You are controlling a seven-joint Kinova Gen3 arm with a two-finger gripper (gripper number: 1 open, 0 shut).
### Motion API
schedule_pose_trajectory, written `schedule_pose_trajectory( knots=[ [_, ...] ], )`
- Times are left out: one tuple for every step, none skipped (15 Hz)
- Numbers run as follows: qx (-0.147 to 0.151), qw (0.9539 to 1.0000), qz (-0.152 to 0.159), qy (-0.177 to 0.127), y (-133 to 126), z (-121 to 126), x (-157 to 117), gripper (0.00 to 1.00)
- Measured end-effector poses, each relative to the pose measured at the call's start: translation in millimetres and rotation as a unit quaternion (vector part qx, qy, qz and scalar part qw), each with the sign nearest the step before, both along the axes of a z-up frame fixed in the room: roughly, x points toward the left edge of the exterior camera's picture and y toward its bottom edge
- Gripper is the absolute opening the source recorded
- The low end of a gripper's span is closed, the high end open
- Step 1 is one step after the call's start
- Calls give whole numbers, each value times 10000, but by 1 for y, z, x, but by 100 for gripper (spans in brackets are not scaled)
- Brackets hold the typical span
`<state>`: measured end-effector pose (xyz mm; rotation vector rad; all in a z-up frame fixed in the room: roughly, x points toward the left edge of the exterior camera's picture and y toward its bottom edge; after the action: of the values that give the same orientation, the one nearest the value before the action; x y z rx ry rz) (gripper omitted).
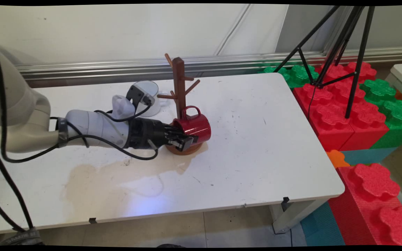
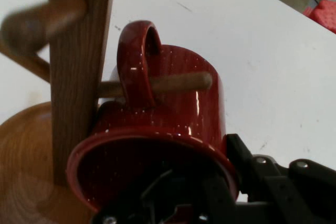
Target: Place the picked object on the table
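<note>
A red mug (image 1: pixel 195 127) lies on its side against the post of a brown wooden mug tree (image 1: pixel 178 80), low down near the round base (image 1: pixel 183 150). In the hand view a lower peg (image 2: pixel 178 83) of the tree passes through the red mug's (image 2: pixel 173 119) handle, right beside the post (image 2: pixel 79 77). My gripper (image 1: pixel 187 141) comes in from the left and is shut on the mug's rim. One finger is inside the mouth and the other finger (image 2: pixel 247 169) is outside the wall. The gripper (image 2: pixel 220 184) sits at the bottom of the hand view.
A white mug (image 1: pixel 148 96) stands behind my wrist, left of the tree. My arm's brownish shadow (image 1: pixel 117 177) spreads over the table's near left. Red and green foam blocks (image 1: pixel 347 104) and a black tripod (image 1: pixel 337 45) stand beyond the table's right edge.
</note>
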<state>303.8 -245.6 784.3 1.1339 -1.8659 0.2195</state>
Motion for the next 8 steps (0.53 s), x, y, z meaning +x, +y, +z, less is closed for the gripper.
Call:
schedule_pose_trajectory(
  knots=[
    [-22,10000,-2,1,2,1,0,0],
    [-50,10000,-15,2,4,3,0,0],
    [-81,10000,-36,4,6,5,0,0],
    [-111,9999,-62,6,9,8,-1,0],
    [-133,9999,-84,8,12,9,-1,0],
    [-148,9998,-100,11,14,11,-1,0],
    [-167,9998,-126,16,16,13,-2,0],
    [-191,9997,-167,22,19,16,-3,0]
  ],
)
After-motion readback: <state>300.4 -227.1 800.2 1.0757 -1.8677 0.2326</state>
